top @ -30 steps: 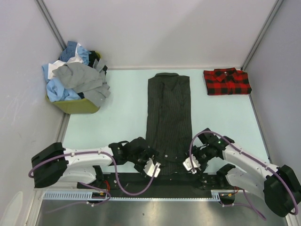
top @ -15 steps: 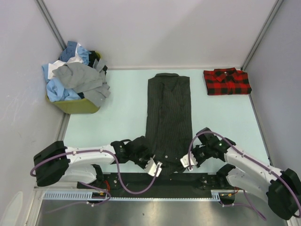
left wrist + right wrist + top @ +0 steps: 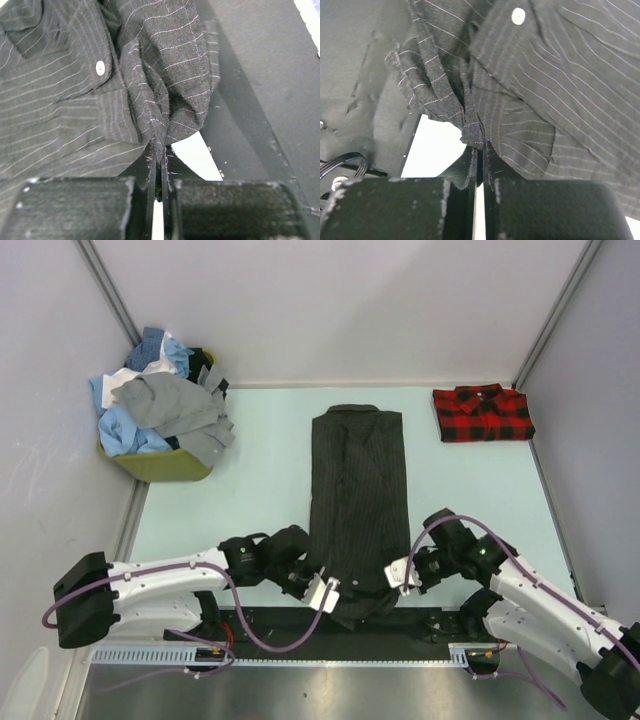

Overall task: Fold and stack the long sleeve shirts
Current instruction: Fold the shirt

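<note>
A dark charcoal pinstriped shirt (image 3: 358, 490) lies lengthwise in the middle of the table, collar at the far end, sleeves folded in. My left gripper (image 3: 328, 592) is shut on the bottom hem at its left corner (image 3: 159, 145). At the right corner (image 3: 472, 132) of that hem my right gripper (image 3: 396, 578) is shut too. The near hem is bunched and lifted slightly off the table. A folded red-and-black plaid shirt (image 3: 482, 413) lies at the far right. More shirts, blue, white and grey (image 3: 160, 405), are heaped at the far left.
The heap of shirts sits in a yellow-green basket (image 3: 165, 465) by the far left wall. White walls close in the table on three sides. A black strip and a metal rail (image 3: 330, 655) run along the near edge, under the arm bases.
Both grippers went from open to shut on the charcoal shirt's near hem. They have since drawn the shirt slightly toward the near table edge, lifting and bunching the hem.
</note>
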`<state>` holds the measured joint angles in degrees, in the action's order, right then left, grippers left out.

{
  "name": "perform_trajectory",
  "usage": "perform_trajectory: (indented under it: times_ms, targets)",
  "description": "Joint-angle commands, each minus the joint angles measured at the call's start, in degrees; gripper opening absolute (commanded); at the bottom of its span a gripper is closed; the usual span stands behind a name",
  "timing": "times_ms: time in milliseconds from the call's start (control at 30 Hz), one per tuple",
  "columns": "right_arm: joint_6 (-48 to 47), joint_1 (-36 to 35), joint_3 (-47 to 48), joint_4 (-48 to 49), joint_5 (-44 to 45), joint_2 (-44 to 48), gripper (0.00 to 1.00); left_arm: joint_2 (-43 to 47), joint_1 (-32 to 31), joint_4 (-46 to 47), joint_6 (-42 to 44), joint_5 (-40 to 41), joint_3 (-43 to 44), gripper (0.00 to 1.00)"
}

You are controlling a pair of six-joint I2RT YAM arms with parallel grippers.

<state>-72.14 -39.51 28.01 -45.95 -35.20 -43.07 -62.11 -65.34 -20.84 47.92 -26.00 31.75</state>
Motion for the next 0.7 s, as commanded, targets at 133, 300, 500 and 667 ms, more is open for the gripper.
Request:
perform_trajectory:
  times_ms: [133,300,500,667]
  targets:
    - [-2.8,12.9,11.5,1.2,-7.2,-9.8,0.0,-3.2,10.0,-4.6,2.0,-6.6,9.8,0.0]
    - [-4.5,20.8,20.7,3.4,-11.5,-21.5,0.0,-12.6,20.2,-8.1,5.2,-10.1,20.4,0.0]
    - [-6.9,27.0,33.9,7.1,-12.7,-41.2,0.0,-29.4,30.4,-12.6,6.0,-11.7,36.7,0.0]
    - [-6.0,28.6,43.1,11.0,-11.6,-55.2,0.0,-41.2,35.0,-14.1,5.3,-11.7,48.2,0.0]
